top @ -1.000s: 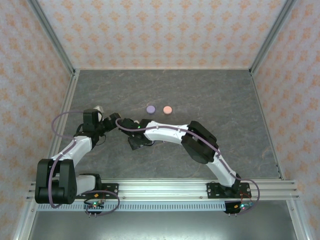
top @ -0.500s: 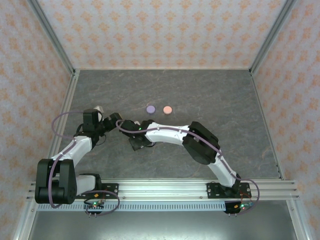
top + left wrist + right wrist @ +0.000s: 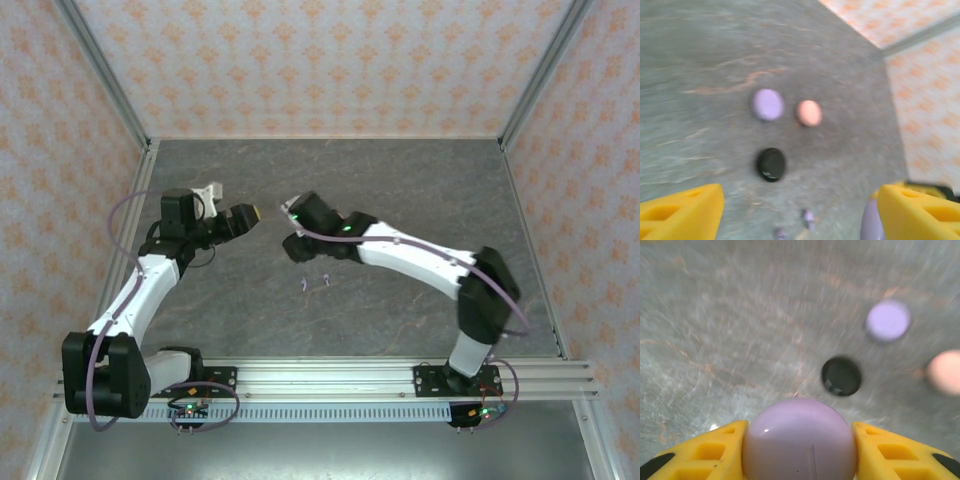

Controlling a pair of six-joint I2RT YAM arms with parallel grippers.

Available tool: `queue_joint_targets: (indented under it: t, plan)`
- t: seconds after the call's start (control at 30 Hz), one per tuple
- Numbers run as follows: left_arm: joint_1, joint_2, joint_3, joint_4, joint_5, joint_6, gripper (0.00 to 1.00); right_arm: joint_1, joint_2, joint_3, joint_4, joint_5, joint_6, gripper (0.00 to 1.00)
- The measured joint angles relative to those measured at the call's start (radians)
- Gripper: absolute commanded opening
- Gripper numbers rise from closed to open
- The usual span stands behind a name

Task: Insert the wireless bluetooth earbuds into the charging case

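My right gripper [image 3: 800,425] is shut on a round lavender charging case [image 3: 800,442], held above the table; from above, this gripper [image 3: 296,247] sits near the table's middle. Two tiny lavender earbuds [image 3: 303,286] [image 3: 325,281] lie on the table just in front of it, and the same earbuds [image 3: 808,217] [image 3: 781,233] are blurred in the left wrist view. My left gripper [image 3: 245,215] [image 3: 800,195] is open, with nothing between its fingers. A lavender shape [image 3: 870,220] shows beside its right finger; I cannot tell what it is.
Three small discs lie on the grey table [image 3: 420,190]: lavender [image 3: 767,104] [image 3: 887,320], pink [image 3: 809,112] [image 3: 945,372] and black [image 3: 771,164] [image 3: 841,376]. Patterned walls stand on three sides. A metal rail [image 3: 330,375] runs along the near edge.
The two grippers, close together before, have drawn apart. The left one moved forward, the right one swung right and forward with the case. The two earbuds have come into view.
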Motion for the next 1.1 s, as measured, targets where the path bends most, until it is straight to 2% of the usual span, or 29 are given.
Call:
queue_joint_targets:
  t: [0.2, 0.43, 0.6, 0.8, 1.1]
  plan:
    - [-0.040, -0.012, 0.171, -0.122, 0.182, 0.100, 0.78, -0.025, -0.203, -0.126, 0.176, -0.039, -0.251, 0.46]
    - [-0.123, -0.012, 0.227, -0.184, 0.294, 0.174, 0.77, -0.023, -0.275, -0.235, 0.319, -0.065, -0.484, 0.46]
    - [-0.171, -0.011, 0.230, -0.194, 0.310, 0.195, 0.76, -0.023, -0.289, -0.282, 0.375, -0.077, -0.601, 0.46]
    - [-0.199, -0.011, 0.230, -0.200, 0.307, 0.210, 0.75, -0.023, -0.310, -0.299, 0.403, -0.109, -0.661, 0.46]
    - [-0.249, 0.027, 0.222, -0.178, 0.299, 0.198, 0.62, -0.023, -0.339, -0.301, 0.425, -0.167, -0.665, 0.46]
